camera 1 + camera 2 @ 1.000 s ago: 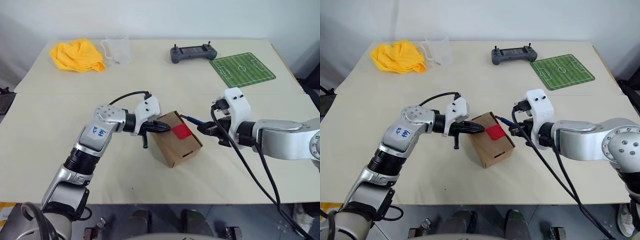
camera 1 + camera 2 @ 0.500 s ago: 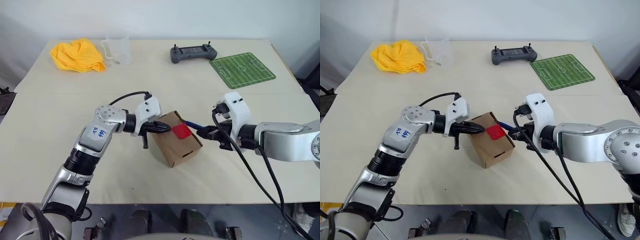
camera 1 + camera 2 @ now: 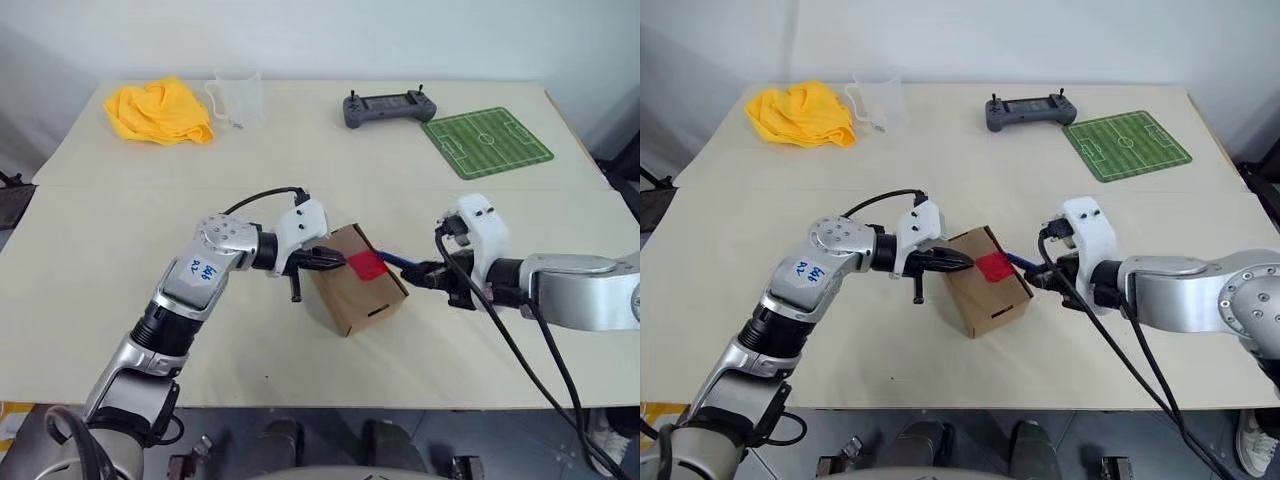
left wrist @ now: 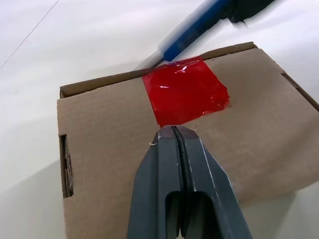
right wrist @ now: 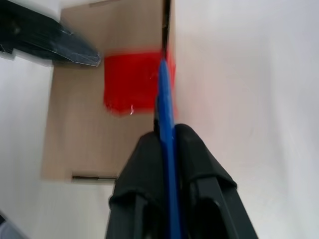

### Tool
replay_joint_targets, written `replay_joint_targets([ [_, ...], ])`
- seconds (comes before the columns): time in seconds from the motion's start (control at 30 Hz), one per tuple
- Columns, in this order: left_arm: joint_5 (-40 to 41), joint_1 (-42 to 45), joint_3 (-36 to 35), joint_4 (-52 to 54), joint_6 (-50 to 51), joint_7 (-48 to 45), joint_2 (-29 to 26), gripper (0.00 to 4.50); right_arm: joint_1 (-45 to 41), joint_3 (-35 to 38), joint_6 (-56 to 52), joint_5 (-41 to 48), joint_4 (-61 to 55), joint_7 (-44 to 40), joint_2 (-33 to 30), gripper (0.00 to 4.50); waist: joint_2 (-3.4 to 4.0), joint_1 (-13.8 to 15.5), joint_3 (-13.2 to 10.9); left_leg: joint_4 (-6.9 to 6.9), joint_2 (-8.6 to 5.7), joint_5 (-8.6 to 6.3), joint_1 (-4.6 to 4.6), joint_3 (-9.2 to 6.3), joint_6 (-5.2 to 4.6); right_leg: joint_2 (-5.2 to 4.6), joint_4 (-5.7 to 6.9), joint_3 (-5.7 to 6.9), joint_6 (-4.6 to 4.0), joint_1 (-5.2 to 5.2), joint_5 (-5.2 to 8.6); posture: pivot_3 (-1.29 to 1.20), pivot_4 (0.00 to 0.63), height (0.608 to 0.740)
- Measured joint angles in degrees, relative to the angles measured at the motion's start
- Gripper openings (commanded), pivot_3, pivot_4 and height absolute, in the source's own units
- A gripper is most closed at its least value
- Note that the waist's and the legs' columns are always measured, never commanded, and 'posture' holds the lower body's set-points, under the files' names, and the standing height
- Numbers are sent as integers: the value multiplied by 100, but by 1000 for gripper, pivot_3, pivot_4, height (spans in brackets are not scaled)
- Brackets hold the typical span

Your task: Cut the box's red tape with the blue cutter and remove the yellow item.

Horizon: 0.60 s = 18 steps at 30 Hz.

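two grippers meet at the box (image 3: 356, 282), which sits tilted near the middle of the table (image 3: 300, 150), one corner turned toward the robot. its long axis runs from the near-left to the far-right. the red tape (image 3: 367, 265) sits on the upper face, wrapped over the far-right edge of the carton.

the left gripper (image 3: 335, 261) comes in from the left with its two black fingers pressed together, nothing between them, the tips resting on the cardboard just beside the red patch. in the left wrist view the closed tips (image 4: 172, 133) touch the near border of the tape.

the right gripper (image 3: 432, 273) is clamped on the blue cutter (image 3: 396, 260), fingers narrow around its body. the cutter lies nearly level, its long axis running right to left across the table, and its tip points at the box, meeting the taped edge. in the right wrist view the blue shaft (image 5: 166, 107) runs straight along the seam at the tape's side.

well apart at the far side of the table lie a yellow cloth (image 3: 158, 111), a clear cup (image 3: 238, 98), a dark controller (image 3: 389, 105) and a green pitch mat (image 3: 487, 141).
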State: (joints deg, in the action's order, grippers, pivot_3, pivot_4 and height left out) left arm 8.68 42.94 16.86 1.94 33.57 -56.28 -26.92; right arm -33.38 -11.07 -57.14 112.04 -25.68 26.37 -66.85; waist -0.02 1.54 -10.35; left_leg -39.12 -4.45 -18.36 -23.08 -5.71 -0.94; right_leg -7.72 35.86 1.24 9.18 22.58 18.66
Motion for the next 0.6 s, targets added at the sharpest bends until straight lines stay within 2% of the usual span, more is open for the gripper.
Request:
replay_joint_targets([
  [0.13,-6,-3,59,58,113,80,69,0,-71,-53,-64,-15,94,-152,-16,98,3,-9,4,0,2,1,8,1,1,2,1,-1,0,-4,0,0,150,740],
  [0.37,-8,-25,148,213,229,174,74,0,-815,-477,-739,-33,643,-1048,-461,98,6,1,7,3,2,1,8,1,0,1,-3,-3,0,-4,0,0,150,740],
  [0.6,-2,-37,167,270,325,217,117,0,-1383,-1248,-1432,-65,777,-2603,-1657,98,15,2,11,11,2,0,4,1,-2,0,-23,-3,-1,-4,0,0,150,740],
])
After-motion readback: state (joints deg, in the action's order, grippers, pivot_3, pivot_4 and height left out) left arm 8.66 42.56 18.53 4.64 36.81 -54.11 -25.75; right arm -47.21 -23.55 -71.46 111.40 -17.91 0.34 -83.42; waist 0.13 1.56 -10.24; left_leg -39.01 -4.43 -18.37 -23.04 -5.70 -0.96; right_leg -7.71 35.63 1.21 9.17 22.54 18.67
